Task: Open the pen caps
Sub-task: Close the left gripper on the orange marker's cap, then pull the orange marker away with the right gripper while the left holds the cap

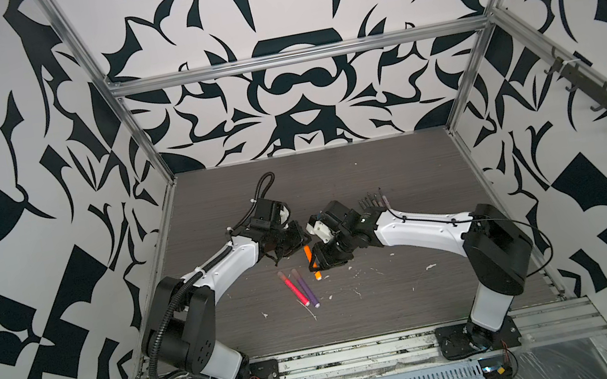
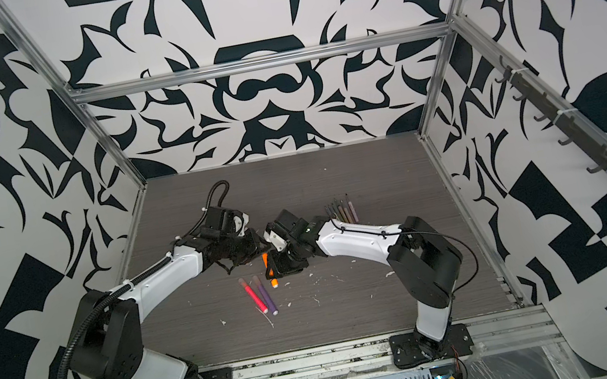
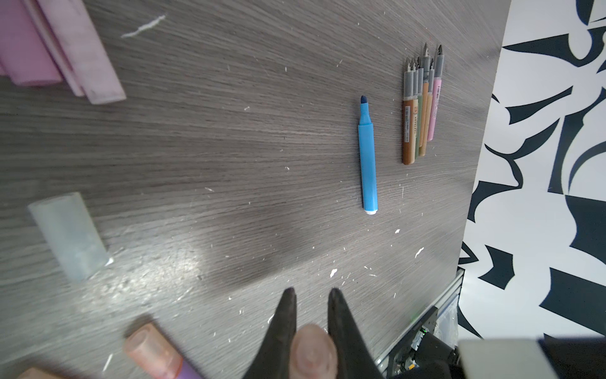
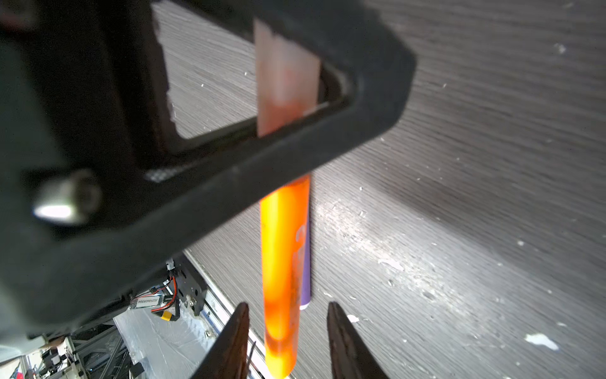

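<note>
Front of bench (image 1: 419, 305): pink pen (image 1: 294, 291) + purple pen (image 1: 306, 289) lying side by side, pale caps (image 1: 281, 275) on both. Bit further in, orange pen (image 4: 283, 246) between two grippers. Left gripper (image 3: 311, 292) clamped tight on orange pen's cap (image 3: 311, 351). Right gripper (image 4: 288, 305) jaws apart either side of barrel, not pinching it. Cap-to-barrel joint hidden, so can't tell if popped. Far right: blue pen (image 3: 367, 157) uncapped, near bunch of thin pens (image 1: 376, 203), tips bare. Loose greyish cap (image 3: 67, 236) flat on bench too.
</note>
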`<state>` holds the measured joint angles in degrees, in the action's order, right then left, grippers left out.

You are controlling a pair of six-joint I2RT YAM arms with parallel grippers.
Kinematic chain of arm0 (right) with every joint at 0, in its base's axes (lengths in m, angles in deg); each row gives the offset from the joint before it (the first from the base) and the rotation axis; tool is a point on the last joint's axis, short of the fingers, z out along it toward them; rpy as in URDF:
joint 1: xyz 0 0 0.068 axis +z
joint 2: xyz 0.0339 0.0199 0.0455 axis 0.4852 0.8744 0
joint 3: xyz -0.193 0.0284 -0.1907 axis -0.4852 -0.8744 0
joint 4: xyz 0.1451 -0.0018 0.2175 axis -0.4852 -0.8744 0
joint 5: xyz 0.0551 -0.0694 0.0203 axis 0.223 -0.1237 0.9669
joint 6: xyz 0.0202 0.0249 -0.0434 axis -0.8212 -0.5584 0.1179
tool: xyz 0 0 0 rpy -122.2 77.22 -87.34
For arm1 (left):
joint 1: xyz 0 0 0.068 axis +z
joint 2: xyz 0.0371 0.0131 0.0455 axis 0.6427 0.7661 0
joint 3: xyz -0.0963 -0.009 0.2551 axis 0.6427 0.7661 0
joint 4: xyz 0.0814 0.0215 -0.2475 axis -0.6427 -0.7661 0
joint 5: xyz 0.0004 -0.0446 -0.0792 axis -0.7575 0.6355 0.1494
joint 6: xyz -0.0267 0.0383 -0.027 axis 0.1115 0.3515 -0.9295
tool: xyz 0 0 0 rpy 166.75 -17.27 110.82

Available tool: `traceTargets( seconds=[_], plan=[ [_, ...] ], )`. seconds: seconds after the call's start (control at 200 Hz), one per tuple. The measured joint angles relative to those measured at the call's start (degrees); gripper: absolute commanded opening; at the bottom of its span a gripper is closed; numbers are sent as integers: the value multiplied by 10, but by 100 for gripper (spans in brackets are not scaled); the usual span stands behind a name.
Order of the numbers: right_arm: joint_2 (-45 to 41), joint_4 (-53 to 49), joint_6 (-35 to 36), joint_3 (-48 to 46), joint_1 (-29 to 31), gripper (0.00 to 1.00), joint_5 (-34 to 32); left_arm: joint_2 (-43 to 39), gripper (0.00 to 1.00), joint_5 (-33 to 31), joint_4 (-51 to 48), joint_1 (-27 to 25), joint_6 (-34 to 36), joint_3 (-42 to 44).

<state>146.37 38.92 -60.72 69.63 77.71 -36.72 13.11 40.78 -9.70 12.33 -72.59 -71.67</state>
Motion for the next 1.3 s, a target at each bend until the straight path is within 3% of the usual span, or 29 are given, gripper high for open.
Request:
traceTargets(
  seconds=[0.335, 0.375, 0.46, 0.67, 0.955, 1.305],
  plan=[
    [15, 18, -12, 0, 0, 30, -7, -2, 0, 11, 8, 0, -15, 0],
    [16, 21, -14, 0, 1, 24, -7, -2, 0, 13, 9, 0, -17, 0],
    [16, 29, -15, 0, 2, 0, -5, -2, 0, 13, 14, 0, -19, 0],
    [9, 64, -23, -13, 5, 0, -12, 6, 0, 21, -2, 15, -5, -21],
    [-43, 238, -88, -94, 26, 0, -133, 129, 0, 136, -169, 85, 64, -215],
    [-46, 266, -110, -106, 54, 0, -153, 109, 0, 125, -217, 101, 84, -203]
  ],
)
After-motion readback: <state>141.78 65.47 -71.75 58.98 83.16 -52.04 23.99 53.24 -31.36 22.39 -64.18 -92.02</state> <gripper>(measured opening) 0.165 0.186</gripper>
